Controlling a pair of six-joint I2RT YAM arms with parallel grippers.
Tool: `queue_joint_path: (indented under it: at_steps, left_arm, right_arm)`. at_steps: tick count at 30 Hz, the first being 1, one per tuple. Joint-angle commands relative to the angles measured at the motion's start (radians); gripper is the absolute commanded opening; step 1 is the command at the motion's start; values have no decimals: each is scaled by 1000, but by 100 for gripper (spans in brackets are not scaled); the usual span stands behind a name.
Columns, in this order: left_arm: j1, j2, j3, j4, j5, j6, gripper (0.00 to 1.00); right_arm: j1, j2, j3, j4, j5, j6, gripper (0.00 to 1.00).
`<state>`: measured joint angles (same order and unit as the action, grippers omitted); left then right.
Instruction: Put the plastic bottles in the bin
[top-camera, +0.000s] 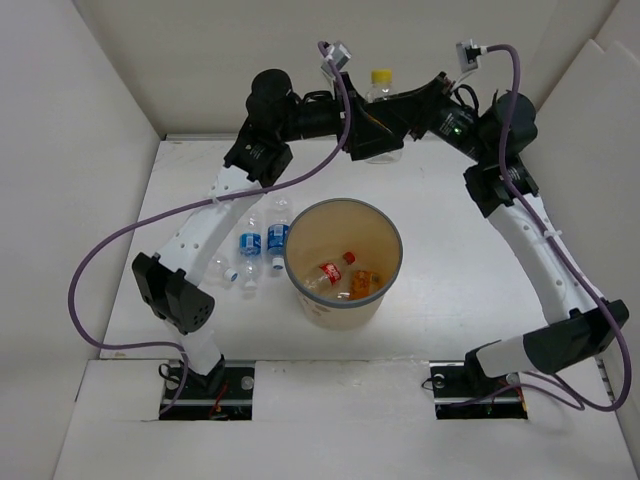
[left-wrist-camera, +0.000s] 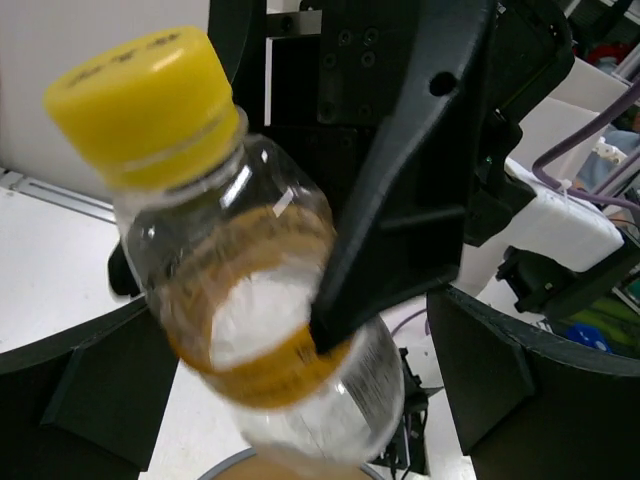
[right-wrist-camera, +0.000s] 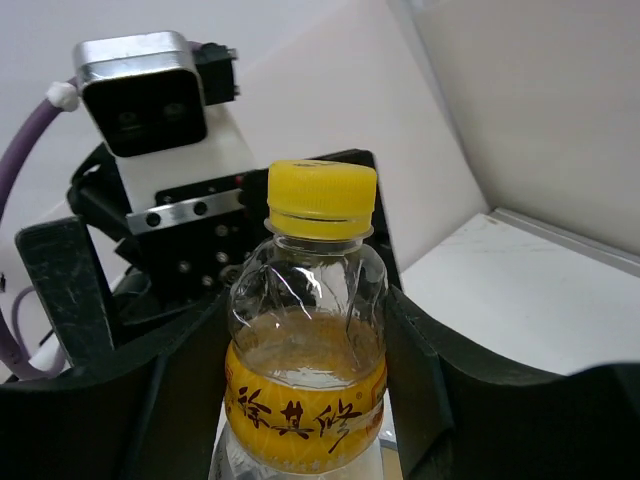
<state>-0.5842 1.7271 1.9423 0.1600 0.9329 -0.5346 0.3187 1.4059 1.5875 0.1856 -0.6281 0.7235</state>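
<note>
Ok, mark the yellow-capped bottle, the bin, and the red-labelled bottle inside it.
yellow-capped bottle (right-wrist-camera: 308, 330): right wrist view, clear body just above the label.
bin (top-camera: 340, 314): top external view, near outer wall.
red-labelled bottle (top-camera: 330, 272): top external view, its red label.

Lighting: bright, even, diffuse; faint shadows on white tabletop. Left wrist view: close bottle blurred.
</note>
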Motion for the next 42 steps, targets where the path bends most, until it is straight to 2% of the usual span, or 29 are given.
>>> queue_joint_path:
  at_steps: [1,3,5,8,9,10,11,12,13,15,18,21,22,24,25,26,27,28,29,32,35,37,42]
  left_arm:
    - [-8,-9,-14,85,44,-24,100]
    - [-8,-9,-23,85,44,-15,100]
    - [-8,-18,-35,105,44,-15,84]
    - [-8,-37,-60,130,76,-24,33]
    - [-8,-37,-60,130,76,-24,14]
    - [-8,-58,-72,112,76,-1,8]
    - [-8,-58,-72,93,76,-1,8]
    - [-8,-75,-95,64,49,36,6]
    - [-8,-86,-109,41,38,57,4]
    - [-8,-132,-187,-2,3,85,3]
    - [-45,-222,-302,-23,-48,133,3]
    - [-123,-331,-462,-33,-155,179,3]
    - [-156,-357,-546,-14,-214,179,5]
    - [-167,-403,-609,-14,-250,179,13]
    - [-167,-440,-659,-14,-268,179,43]
    - [-167,-458,-683,-14,-282,179,61]
    - [-167,-475,-701,-26,-296,170,74]
    - [-167,-504,-718,-36,-296,170,91]
    - [-167,-515,-739,-49,-321,170,100]
    - [-167,-546,-740,-103,-365,170,100]
    - [-167,-546,-674,-204,-465,196,100]
    - [-157,-528,-580,-275,-619,179,100]
    - [-5,-448,-402,-448,-854,61,100]
  right_arm:
    - [39,1,39,129,-35,25,0]
    - [48,22,39,166,-35,51,0]
    - [59,22,39,175,-35,51,0]
    - [68,31,39,196,-9,51,7]
    - [57,31,39,196,-9,51,27]
    - [57,41,39,196,-18,41,57]
    - [39,41,39,196,-18,40,80]
    - [25,28,39,196,-18,40,96]
    - [-10,16,5,196,-18,31,100]
    - [-52,-42,-40,180,13,7,100]
    - [-127,-123,-121,105,62,-71,100]
    - [-194,-197,-214,62,82,-111,100]
    - [-210,-212,-236,61,82,-124,100]
    - [-248,-251,-289,40,58,-137,100]
    - [-257,-263,-302,31,57,-137,100]
    - [-273,-274,-311,20,47,-160,100]
    - [-273,-284,-322,-3,47,-170,100]
    - [-282,-307,-336,-14,47,-179,100]
    - [-282,-317,-336,-14,47,-179,100]
    - [-282,-337,-350,-37,57,-193,100]
    - [-282,-337,-331,-60,57,-193,100]
    - [-282,-337,-331,-78,70,-193,100]
    - [-273,-326,-296,-98,79,-193,100]
